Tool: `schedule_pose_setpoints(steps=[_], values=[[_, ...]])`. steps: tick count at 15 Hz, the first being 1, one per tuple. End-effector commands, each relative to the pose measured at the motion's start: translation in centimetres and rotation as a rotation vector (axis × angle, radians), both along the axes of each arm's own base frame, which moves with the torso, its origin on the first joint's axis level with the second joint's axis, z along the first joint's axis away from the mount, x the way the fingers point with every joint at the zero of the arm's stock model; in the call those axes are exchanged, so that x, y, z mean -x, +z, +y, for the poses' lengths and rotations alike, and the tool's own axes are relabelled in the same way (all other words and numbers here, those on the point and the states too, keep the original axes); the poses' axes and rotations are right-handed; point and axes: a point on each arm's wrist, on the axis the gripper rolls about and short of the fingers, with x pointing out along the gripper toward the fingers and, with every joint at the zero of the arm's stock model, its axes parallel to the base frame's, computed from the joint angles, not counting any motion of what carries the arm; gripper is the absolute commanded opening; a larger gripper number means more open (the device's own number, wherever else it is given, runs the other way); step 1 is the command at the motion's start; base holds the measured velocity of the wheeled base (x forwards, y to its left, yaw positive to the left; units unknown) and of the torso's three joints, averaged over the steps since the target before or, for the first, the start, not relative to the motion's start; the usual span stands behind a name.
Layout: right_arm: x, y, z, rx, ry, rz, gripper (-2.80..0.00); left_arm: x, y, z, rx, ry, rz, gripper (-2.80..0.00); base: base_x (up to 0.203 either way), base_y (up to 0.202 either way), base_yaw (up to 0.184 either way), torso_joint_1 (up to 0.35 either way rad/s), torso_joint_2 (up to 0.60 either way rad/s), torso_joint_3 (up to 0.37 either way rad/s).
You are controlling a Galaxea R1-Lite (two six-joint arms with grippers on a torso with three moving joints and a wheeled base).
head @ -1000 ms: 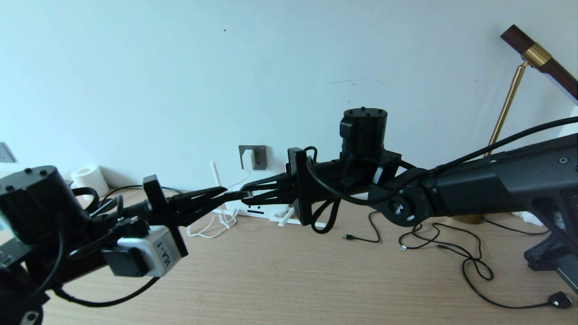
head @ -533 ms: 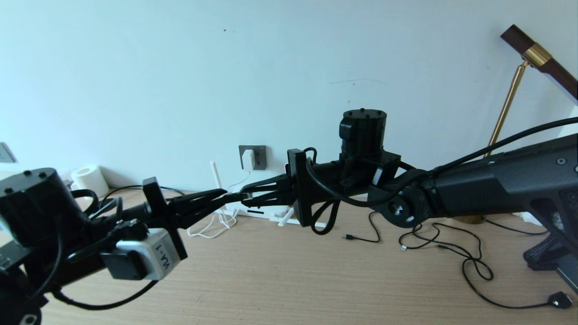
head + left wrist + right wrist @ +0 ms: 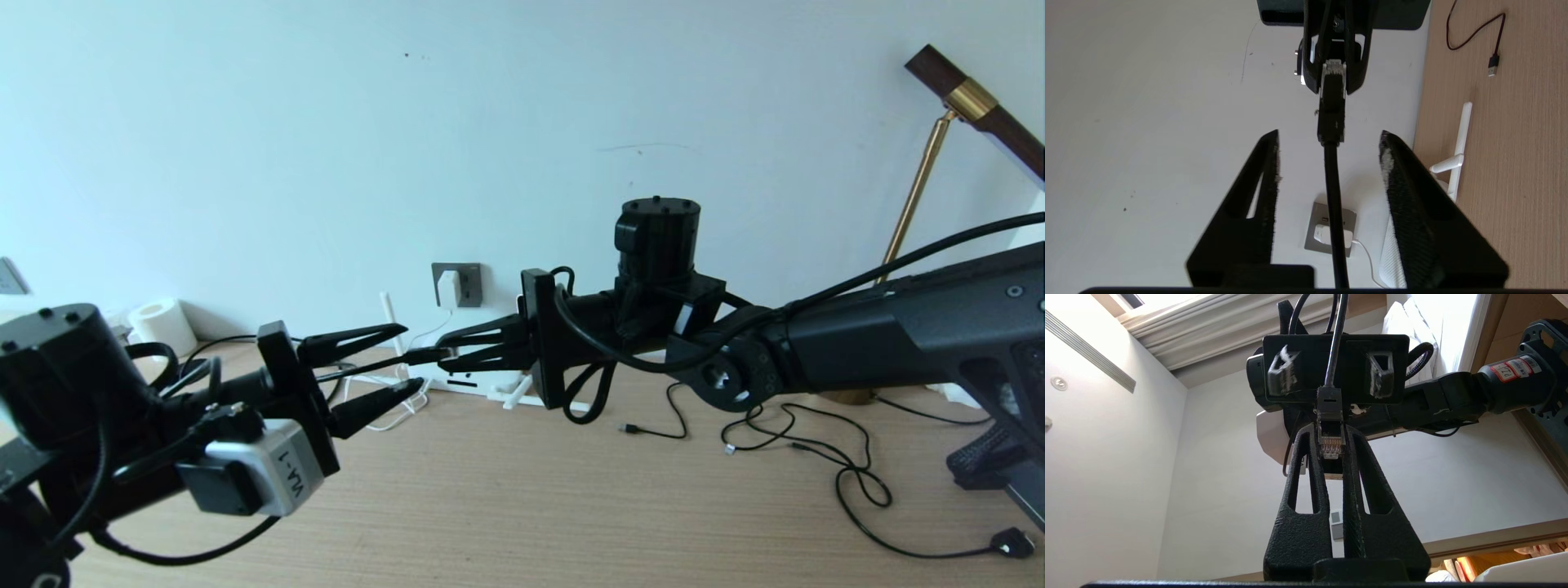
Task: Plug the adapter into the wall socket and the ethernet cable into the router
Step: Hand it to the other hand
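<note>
The ethernet cable (image 3: 424,356) hangs in mid-air just in front of the router (image 3: 457,380), its clip plug pinched between the closed fingers of the right gripper (image 3: 445,356), contacts facing out in that arm's wrist view. A moment ago the left gripper (image 3: 380,367) was clamped on the cable just behind the plug; now its jaws have sprung apart to about half their spread, and the black cable runs free down the gap between them, touching neither pad. So the handover looks finished: the right arm alone carries the plug, and the left can back away.

Above the router, on the wall, the adapter (image 3: 448,287) already sits in the wall socket (image 3: 457,284), its thin white cord trailing down toward the router. That half of the job appears done.

What remains, I'd judge, is turning the plug toward the router's dark port slots and pushing it home.
</note>
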Motion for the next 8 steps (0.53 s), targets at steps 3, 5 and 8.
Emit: schedule_pose_setpoints(steps=[3, 5, 8], values=[[0.04, 0.02, 0.02, 0.000, 0.008, 0.007, -2.80, 0.37, 0.29, -0.27, 0.000, -0.018, -0.022, 0.00, 0.000, 0.000, 0.000, 0.000, 0.00, 0.000], [0.04, -0.02, 0.02, 0.001, 0.008, 0.008, -2.80, 0.64, 0.06, -0.23, -0.001, -0.020, -0.012, 0.00, 0.000, 0.000, 0.000, 0.000, 0.00, 0.000], [0.05, -0.02, 0.02, 0.001, 0.011, 0.007, -2.80, 0.78, 0.08, -0.19, 0.000, -0.021, -0.012, 0.00, 0.000, 0.000, 0.000, 0.000, 0.00, 0.000]])
